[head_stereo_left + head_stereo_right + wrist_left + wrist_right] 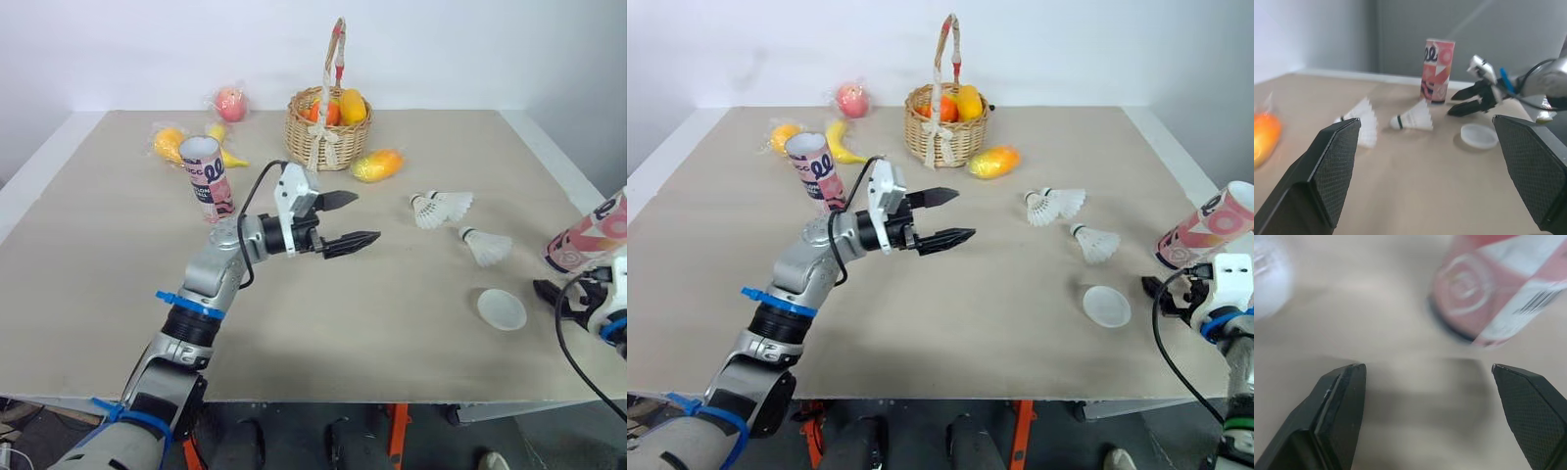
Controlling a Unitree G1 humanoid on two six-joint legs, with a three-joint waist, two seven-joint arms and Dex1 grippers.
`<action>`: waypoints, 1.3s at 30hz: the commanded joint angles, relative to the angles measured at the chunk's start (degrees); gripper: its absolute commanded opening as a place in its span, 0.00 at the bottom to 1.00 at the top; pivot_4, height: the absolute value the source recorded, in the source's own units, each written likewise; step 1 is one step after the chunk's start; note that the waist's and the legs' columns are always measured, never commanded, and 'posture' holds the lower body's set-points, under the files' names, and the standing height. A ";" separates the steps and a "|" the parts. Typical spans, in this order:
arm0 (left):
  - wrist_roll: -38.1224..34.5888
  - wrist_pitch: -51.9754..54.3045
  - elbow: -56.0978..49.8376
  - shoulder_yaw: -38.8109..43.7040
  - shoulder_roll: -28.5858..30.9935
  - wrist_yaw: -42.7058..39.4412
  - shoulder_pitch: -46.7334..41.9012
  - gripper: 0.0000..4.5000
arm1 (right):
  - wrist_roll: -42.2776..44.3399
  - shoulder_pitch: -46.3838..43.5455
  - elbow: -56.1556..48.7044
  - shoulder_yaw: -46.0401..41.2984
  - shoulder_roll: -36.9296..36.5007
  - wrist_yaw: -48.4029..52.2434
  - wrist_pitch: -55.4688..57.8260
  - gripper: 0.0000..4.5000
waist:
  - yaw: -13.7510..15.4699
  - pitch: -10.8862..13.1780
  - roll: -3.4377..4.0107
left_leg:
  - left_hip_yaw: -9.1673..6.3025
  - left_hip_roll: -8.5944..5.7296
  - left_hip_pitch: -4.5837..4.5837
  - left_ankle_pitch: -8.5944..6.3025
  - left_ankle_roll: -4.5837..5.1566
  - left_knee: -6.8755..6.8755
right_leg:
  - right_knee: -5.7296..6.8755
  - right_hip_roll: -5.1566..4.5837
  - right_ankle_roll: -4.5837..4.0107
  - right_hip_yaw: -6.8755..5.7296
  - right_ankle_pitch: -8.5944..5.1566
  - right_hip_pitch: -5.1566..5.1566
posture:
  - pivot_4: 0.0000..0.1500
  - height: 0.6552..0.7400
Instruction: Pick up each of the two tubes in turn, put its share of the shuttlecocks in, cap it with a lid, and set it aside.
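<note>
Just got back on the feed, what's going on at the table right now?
Nothing is held yet. The left gripper hangs open above the middle of the table, pointing toward the far shuttlecock and the near shuttlecock, both lying loose. The right gripper is open, low near the right edge, beside the right tube and a white lid lying on the table. The left tube stands open-topped at the far left.

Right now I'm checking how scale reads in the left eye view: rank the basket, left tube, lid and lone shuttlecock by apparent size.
1. basket, handle included
2. left tube
3. lid and lone shuttlecock: they look alike, so unranked; the lid lies nearer the camera.
</note>
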 commanded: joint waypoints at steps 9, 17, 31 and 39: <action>-0.46 11.02 -16.24 12.55 11.27 12.68 16.27 1.00 | 17.65 -5.70 -36.07 3.44 0.60 9.96 10.14 0.98 | -0.75 0.05 -0.01 | -0.10 0.10 0.23 0.14 0.13 0.10 | 0.02 0.16 0.09 0.07 0.24 0.17 | 1.00 1.00; 3.87 10.75 -17.19 21.94 10.97 28.91 25.49 1.00 | 7.37 -17.98 -36.45 22.05 14.60 0.07 7.23 0.98 | 0.42 0.24 -0.38 | -0.18 0.14 0.05 0.26 0.15 0.12 | 0.00 0.12 0.01 -0.07 0.40 0.05 | 1.00 1.00; 7.21 0.74 -6.10 18.28 12.02 26.52 20.57 1.00 | 0.20 -18.95 -35.05 27.73 23.30 -4.50 2.32 0.98 | 1.55 0.23 -0.46 | -0.24 -0.02 -0.33 0.29 0.08 0.08 | -0.03 -0.10 -0.31 -0.21 0.59 -0.25 | 1.00 1.00; 10.35 -2.47 8.14 16.30 12.58 26.13 8.64 1.00 | 0.37 -16.58 -39.33 27.82 24.22 -5.96 3.56 0.98 | 1.48 0.23 -0.47 | -0.33 0.05 -0.33 0.36 0.02 0.10 | -0.02 0.06 -0.32 -0.28 0.62 -0.26 | 1.00 1.00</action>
